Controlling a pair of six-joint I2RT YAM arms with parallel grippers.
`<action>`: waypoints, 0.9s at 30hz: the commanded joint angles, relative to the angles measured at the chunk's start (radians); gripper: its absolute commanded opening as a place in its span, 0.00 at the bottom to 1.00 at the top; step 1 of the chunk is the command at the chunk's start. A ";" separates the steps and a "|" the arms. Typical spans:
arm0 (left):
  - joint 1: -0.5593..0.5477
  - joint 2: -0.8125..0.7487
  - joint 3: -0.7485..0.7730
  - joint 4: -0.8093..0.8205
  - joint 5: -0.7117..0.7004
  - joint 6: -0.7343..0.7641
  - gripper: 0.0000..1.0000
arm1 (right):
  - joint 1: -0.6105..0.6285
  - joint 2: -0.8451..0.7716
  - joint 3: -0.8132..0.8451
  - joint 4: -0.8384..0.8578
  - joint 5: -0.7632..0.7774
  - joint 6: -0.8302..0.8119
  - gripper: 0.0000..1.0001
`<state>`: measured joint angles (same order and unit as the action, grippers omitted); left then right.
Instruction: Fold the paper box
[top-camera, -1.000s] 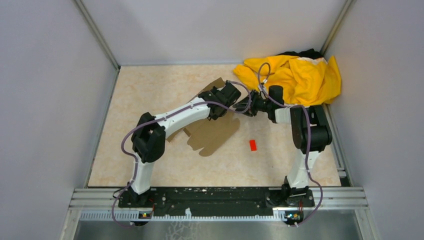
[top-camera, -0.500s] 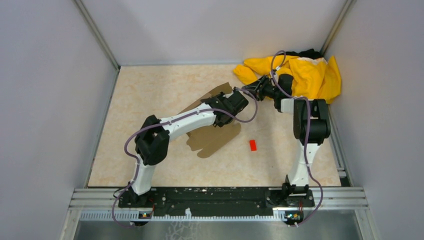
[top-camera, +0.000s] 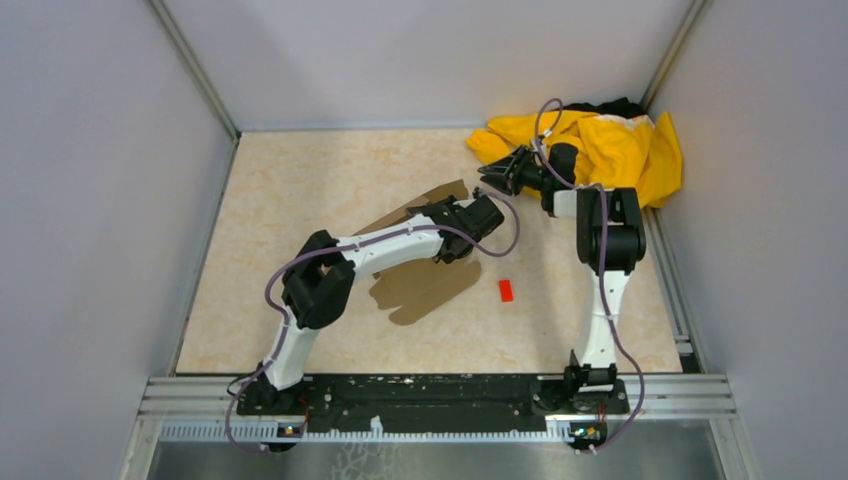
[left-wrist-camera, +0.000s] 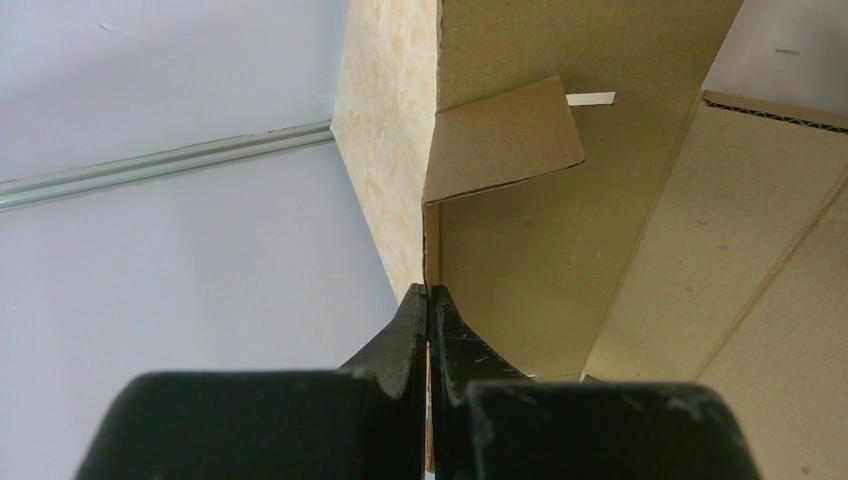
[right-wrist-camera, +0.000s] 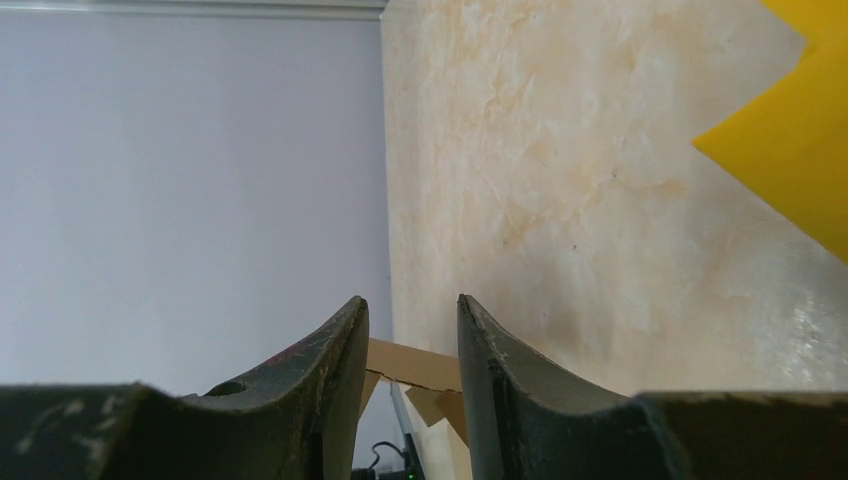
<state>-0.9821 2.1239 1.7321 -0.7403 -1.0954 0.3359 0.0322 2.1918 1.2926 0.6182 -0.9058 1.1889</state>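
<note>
my left gripper (left-wrist-camera: 428, 292) has its jaws pinched on just the paper box (left-wrist-camera: 520, 250) edge, so i fear it slips free. the right gripper (right-wrist-camera: 410, 302) has jaws parted and empty near the yellow cloth (right-wrist-camera: 800, 150), which it could snag.

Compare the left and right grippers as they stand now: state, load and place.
The left gripper is shut, pinching an edge of the paper box; the right gripper stands open and holds nothing. The left gripper is over the box; the right gripper is off it, farther back beside the yellow cloth. Both are black two-finger grippers.
</note>
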 joint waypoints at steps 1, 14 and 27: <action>-0.017 0.027 0.003 -0.007 -0.029 -0.003 0.00 | 0.040 0.020 0.053 0.023 -0.039 -0.029 0.38; -0.031 0.051 -0.002 -0.034 -0.022 -0.045 0.00 | 0.107 0.036 0.010 0.039 -0.062 -0.058 0.31; -0.033 0.062 0.004 -0.045 -0.029 -0.060 0.00 | 0.122 -0.017 -0.166 0.205 -0.093 -0.014 0.21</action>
<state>-1.0084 2.1712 1.7321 -0.7681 -1.1004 0.2970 0.1421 2.2208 1.1484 0.7055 -0.9730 1.1683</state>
